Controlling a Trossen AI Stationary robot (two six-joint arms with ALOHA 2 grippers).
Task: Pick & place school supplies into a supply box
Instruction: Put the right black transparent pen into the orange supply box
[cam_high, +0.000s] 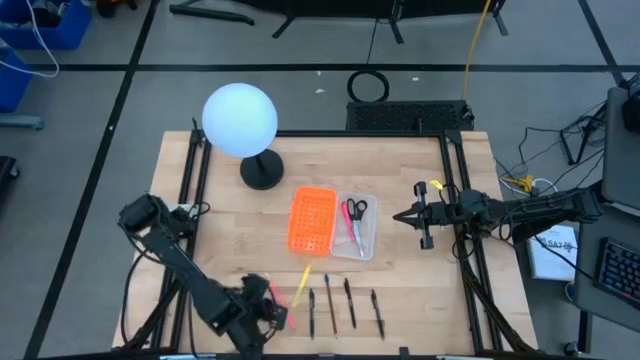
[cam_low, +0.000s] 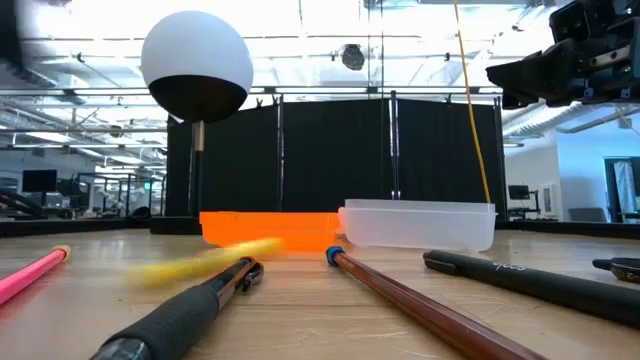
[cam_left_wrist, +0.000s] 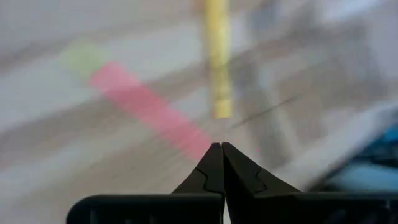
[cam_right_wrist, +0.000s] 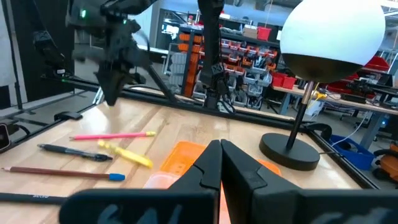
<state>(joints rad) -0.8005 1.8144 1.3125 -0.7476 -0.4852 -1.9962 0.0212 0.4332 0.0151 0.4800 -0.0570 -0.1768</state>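
From above I see my left gripper (cam_high: 283, 317) low over the front of the counter (cam_high: 240, 235), just beside the pink-red pencil (cam_high: 276, 297). In the left wrist view its jaws are together with nothing between them, and the pencil lies as a blurred pink streak just past the tips. The yellow pen (cam_high: 302, 282) lies just beyond the pink one, angled toward the orange perforated tray (cam_high: 312, 219). To its right a row of pens lies on the wood: a black pen (cam_high: 311, 312), a brown pencil with a blue cap (cam_high: 328, 299), then two more black pens (cam_high: 349, 302) and (cam_high: 377, 312). The supply box (cam_high: 369, 243) sits in the middle of the counter, touching the orange tray's right side, and the scissors (cam_high: 354, 217) lie inside it with something pink beside them. My right gripper (cam_high: 400, 216) hangs in the air just right of the box, jaws together and holding nothing. A white globe lamp (cam_high: 240, 120) stands at the back left
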